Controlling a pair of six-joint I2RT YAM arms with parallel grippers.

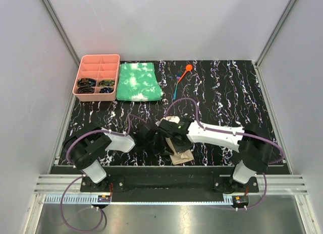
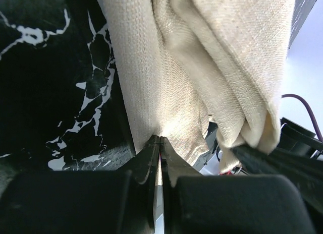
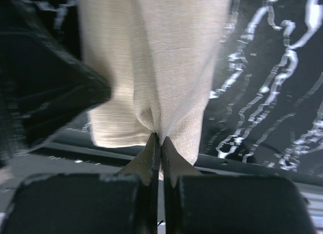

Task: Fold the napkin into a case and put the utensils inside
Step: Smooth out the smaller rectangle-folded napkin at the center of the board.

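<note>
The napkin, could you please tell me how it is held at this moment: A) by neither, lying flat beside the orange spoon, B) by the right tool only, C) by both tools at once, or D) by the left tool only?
C: the napkin is pinched by the shut left tool in the left wrist view and by the shut right tool in the right wrist view.

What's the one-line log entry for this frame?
phase: folding napkin | left gripper: shut on napkin | right gripper: shut on napkin | utensils: far side, untouched
</note>
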